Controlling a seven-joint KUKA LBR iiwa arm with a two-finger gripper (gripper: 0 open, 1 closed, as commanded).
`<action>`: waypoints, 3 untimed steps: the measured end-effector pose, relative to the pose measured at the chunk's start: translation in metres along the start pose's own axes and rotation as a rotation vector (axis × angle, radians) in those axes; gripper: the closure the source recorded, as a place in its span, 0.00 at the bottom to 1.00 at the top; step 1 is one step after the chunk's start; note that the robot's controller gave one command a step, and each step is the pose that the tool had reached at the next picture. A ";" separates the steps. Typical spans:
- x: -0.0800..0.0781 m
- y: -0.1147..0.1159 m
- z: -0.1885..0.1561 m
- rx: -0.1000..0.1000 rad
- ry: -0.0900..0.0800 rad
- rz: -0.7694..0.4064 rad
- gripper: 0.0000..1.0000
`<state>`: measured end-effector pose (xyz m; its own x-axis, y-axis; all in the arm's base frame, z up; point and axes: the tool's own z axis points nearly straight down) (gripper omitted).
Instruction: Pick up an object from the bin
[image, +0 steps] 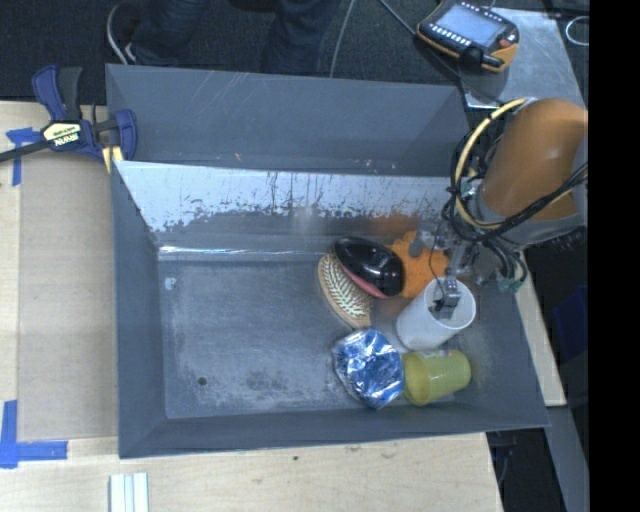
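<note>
In the grey metal bin (250, 340) the things lay bunched at the right: one tan ribbed oval piece (340, 292), one crumpled ball of shiny blue foil (368, 368), one glossy black rounded object with a pink underside (370, 268), one yellow-green plastic cylinder on its side (437, 375), one white plastic cup (432, 322) and one orange item (412, 248). That made six in all. The gripper (448, 296) hung right at the white cup's rim, and whether it was spread or closed could not be told.
</note>
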<state>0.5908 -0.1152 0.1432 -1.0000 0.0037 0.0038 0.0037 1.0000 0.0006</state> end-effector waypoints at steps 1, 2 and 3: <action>-0.005 0.033 -0.028 0.001 -0.008 -0.215 0.00; -0.004 0.032 -0.027 0.001 -0.006 -0.215 1.00; -0.005 0.080 0.002 0.000 -0.009 -0.219 1.00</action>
<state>0.5965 -0.0351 0.1415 -0.9770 -0.2132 -0.0055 -0.2132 0.9770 0.0006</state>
